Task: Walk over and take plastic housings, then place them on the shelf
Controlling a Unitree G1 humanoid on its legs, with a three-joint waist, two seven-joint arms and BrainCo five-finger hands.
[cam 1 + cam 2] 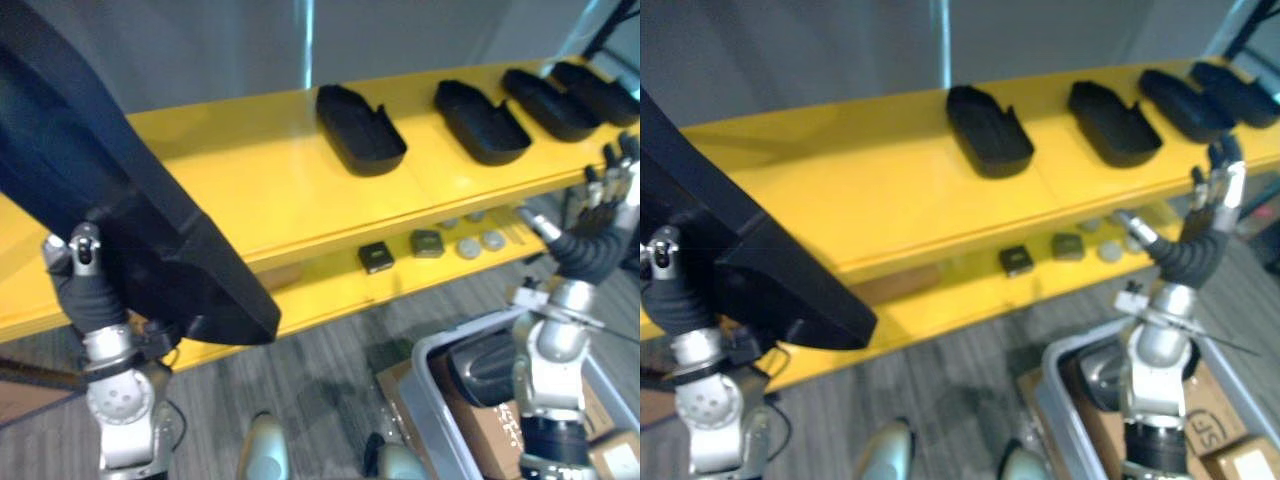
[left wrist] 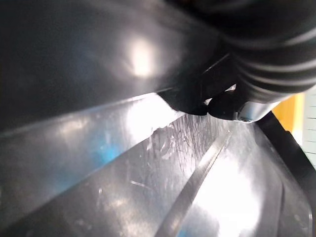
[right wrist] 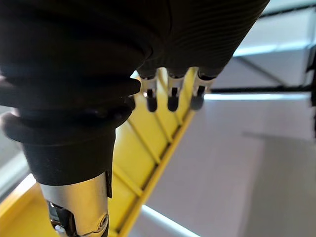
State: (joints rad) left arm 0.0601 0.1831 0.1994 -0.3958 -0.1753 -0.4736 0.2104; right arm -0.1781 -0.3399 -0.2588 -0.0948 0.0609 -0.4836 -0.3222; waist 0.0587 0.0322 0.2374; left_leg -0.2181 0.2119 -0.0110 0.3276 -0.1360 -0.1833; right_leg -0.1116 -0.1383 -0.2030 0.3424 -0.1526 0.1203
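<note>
The left hand [image 1: 85, 262] is clamped on a large black plastic housing [image 1: 150, 230]: its thumb presses against the housing's outer wall, and in the left wrist view a dark tip sits on the shiny inner wall, while the other fingers are hidden behind the part. This housing is held in the air, tilted, with its lower end over the front edge of the yellow shelf [image 1: 250, 170] at the shelf's left end. On the top level of the shelf lie 4 smaller black plastic housings, open side up, in a row running to the right: the 1st [image 1: 358, 128] near the middle, the 2nd [image 1: 482, 122] apart from it, and the 3rd [image 1: 548, 103] and 4th [image 1: 597, 90] close together at the far right. The right hand [image 1: 608, 195] is raised just in front of the shelf's right end, its fingers straight and apart, grasping nothing. On the lower level [image 1: 330, 290] rest 2 small dark square blocks [image 1: 376, 257] and, to their right, a few grey round discs [image 1: 470, 247]. Below the right arm a grey bin [image 1: 430, 352] stands on the carpeted floor [image 1: 320, 370], with cardboard boxes [image 1: 1210, 425] inside it.
</note>
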